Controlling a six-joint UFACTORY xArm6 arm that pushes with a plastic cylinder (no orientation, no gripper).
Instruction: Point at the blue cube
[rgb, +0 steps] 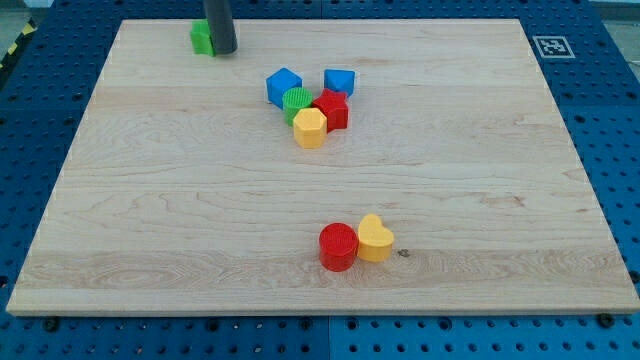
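No readable brand or text anywhere. One black-and-white square marker tag (552, 46) sits just off the tabletop's top right corner; its pattern is a code, not lettering.

Tabletop (200, 220): pale wooden board, grain running left to right, small dark knot near the bottom edge right of centre. It lies on a blue perforated bench (610, 120). A strip of yellow-black hazard tape (14, 48) shows past the top left corner.

No hand on this arm: it ends in a dark rod, nothing grasped, nothing to open or clench. My tip (222, 51) stands near the top edge, toward the top left corner, touching or just beside the right side of a green block (202, 38), shape partly hidden by the rod.

Blue cube (284, 86): upper middle of the tabletop, well apart from my tip, at the left of a tight cluster. Touching it below, a green cylinder (297, 102); then a yellow hexagonal block (310, 128) and a red block (332, 108). A second blue block (339, 81), shape unclear, sits above the red one.

Near the bottom edge, centre: red cylinder (338, 247) touching a yellow heart-shaped block (375, 239).
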